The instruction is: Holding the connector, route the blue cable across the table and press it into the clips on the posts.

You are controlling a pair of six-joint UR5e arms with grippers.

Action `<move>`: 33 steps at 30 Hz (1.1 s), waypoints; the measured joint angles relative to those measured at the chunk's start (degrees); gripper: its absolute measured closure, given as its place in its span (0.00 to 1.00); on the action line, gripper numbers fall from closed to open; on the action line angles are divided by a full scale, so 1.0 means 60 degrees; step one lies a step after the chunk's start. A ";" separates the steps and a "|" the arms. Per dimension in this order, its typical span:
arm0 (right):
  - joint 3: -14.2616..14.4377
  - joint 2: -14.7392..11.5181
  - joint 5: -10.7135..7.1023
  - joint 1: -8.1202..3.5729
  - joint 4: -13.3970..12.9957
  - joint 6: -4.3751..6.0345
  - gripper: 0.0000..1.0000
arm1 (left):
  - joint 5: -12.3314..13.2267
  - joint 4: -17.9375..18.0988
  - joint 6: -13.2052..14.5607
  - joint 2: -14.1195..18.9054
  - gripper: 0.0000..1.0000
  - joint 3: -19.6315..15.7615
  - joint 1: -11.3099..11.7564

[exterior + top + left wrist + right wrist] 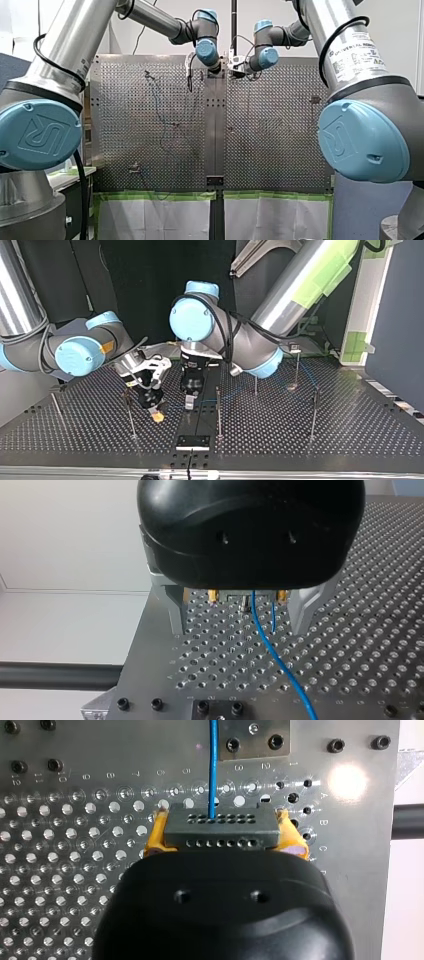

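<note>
Closest in on the right wrist view: your right pincer (pixel 223 827) is clamped on the connector (pixel 220 840), with the yellow pads (pixel 155 837) squeezing both ends of the block. The blue cable (pixel 214 765) exits its front face and runs straight ahead over the surface (pixel 65 870).

Left pincer (pixel 239 619) is wide open. Its metal fingers (pixel 175 612) straddle the cable, which looks to touch neither of them, so it guides at best and doesn't hold.

In the top view both pincers hang low and near each other at mid-surface, among the posts (pixel 218 410). The cable trails off toward the view's right. The clips are too small to read, so I can't tell what's seated.

Risks from here, as I judge them:
- The arms are close, so any crossing move could clash wrists.
- With the left pincer open, the cable can slip out from between the fingers on a sideways move, and you lose the height you need at the clip.
- Pulling tight from the connector end loads the wire at the block. It may twist in the pads or strain the joint.
- Slack lying on the surface can hook a post and drag.
</note>
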 joint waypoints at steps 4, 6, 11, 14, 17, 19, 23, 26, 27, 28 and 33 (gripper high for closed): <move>-0.0001 0.0001 0.0009 -0.0009 -0.0008 -0.0003 1.00 | -0.0003 -0.0016 -0.0082 -0.0005 0.00 -0.0002 -0.0015; -0.0001 0.0001 0.0012 -0.0016 -0.0010 -0.0003 1.00 | -0.0006 -0.0042 -0.0113 -0.0013 0.00 -0.0014 -0.0019; -0.0002 0.0001 0.0014 -0.0024 -0.0011 -0.0004 1.00 | -0.0014 -0.0106 -0.0155 -0.0040 0.00 -0.0192 0.0026; -0.0002 0.0002 0.0015 -0.0026 -0.0011 -0.0005 1.00 | -0.0016 -0.0103 -0.0178 -0.0115 0.00 -0.0312 0.0071; -0.0002 0.0002 0.0015 -0.0027 -0.0014 -0.0005 1.00 | -0.0022 -0.0082 -0.0187 -0.0189 0.00 -0.0356 0.0104; -0.0002 0.0002 0.0015 -0.0027 -0.0019 -0.0005 1.00 | -0.0028 -0.0061 -0.0189 -0.0212 0.00 -0.0363 0.0121; -0.0001 0.0003 0.0014 -0.0028 -0.0020 -0.0005 1.00 | -0.0057 0.0055 -0.0164 -0.0220 0.00 -0.0359 0.0132; -0.0002 0.0002 0.0015 -0.0028 -0.0021 -0.0005 1.00 | -0.0171 0.0174 -0.0135 -0.0224 0.00 -0.0355 0.0133; -0.0002 0.0002 0.0015 -0.0028 -0.0022 -0.0005 1.00 | -0.0227 0.0207 -0.0128 -0.0226 0.00 -0.0355 0.0135; -0.0002 0.0002 0.0015 -0.0028 -0.0022 -0.0005 1.00 | -0.0300 0.0247 -0.0119 -0.0227 0.00 -0.0353 0.0138; -0.0001 0.0003 0.0015 -0.0024 -0.0024 -0.0006 1.00 | -0.0425 0.0336 -0.0101 -0.0338 0.00 -0.0238 0.0137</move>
